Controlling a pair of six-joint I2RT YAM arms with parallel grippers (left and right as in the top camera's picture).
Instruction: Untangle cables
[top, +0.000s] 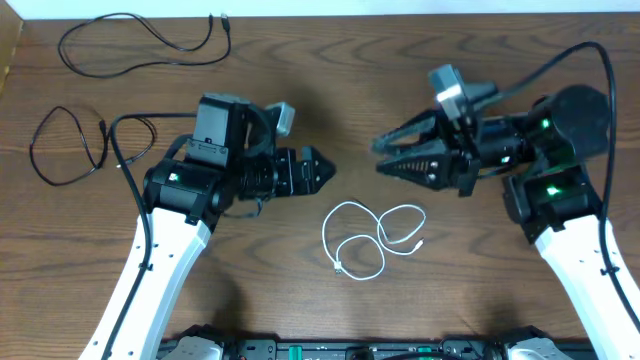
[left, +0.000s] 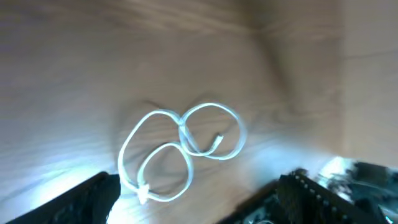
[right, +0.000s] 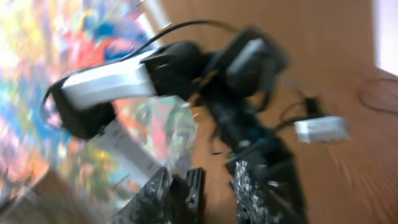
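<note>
Currently the left gripper is hovering with jaws spread wide, holding nothing. The right gripper is facing it, jaws partly parted and empty. Below them at 6 o'clock, the white cable is lying in loose loops. One black cable is lying at 9 o'clock, and another black cable at 11 o'clock.

place: robotics lab bench, pretty sure | why: white-and-black left arm and right arm sit at one edge of a wood table | also: blurry multicolour splashy surface beside it
</note>
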